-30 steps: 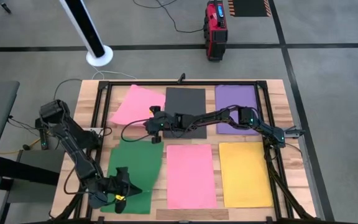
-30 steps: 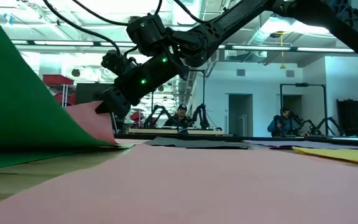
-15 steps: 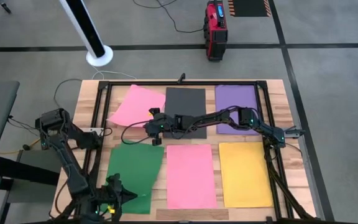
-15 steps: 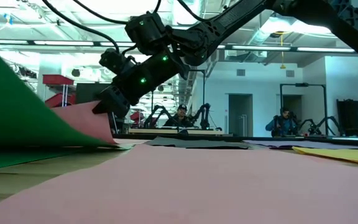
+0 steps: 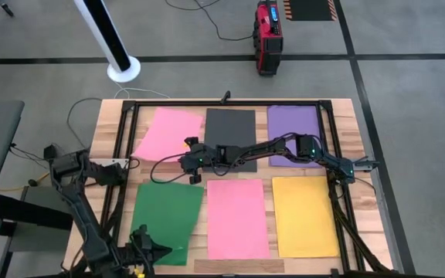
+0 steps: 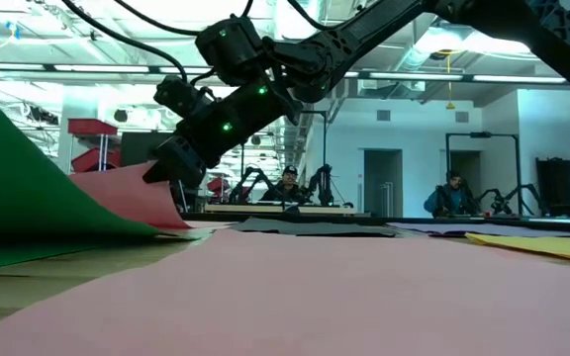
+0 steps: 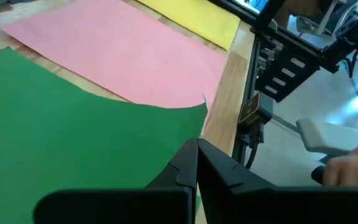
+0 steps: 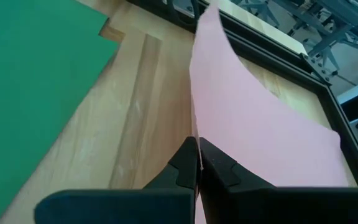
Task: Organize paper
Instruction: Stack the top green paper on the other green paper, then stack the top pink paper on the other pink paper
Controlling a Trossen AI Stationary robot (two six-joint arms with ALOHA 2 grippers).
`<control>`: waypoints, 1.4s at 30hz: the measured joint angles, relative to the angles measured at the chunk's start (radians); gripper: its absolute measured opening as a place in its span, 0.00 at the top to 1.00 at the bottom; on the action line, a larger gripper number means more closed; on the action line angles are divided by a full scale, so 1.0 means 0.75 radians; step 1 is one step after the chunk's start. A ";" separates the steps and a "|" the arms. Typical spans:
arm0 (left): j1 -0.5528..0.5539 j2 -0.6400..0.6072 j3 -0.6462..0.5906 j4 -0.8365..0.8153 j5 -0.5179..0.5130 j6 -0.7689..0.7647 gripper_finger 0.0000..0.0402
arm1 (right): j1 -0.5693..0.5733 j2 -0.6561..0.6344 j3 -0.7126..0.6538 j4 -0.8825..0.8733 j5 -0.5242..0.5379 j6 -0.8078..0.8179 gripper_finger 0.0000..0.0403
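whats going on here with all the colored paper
Two robot arms are tidying paper sheets on a wooden table. The right end effector is shut on a corner of the rear pink sheet, lifting that edge. The left end effector is shut on the near edge of the green sheet, which curls up there. The dark grey, purple, yellow and front pink sheets lie flat.

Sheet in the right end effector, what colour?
Pink sheet, pinched by the right end effector; right wrist view clearest.
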 joint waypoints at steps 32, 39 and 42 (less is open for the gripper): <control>0.029 0.057 0.005 -0.107 0.239 -0.099 0.87 | 0.009 0.000 0.000 -0.011 0.001 -0.001 1.00; 0.054 0.056 0.005 -0.170 0.352 -0.100 0.82 | 0.009 0.000 0.000 -0.009 0.001 -0.002 1.00; 0.058 0.056 0.004 -0.258 0.337 -0.127 0.93 | 0.011 0.000 0.000 -0.009 0.001 -0.001 1.00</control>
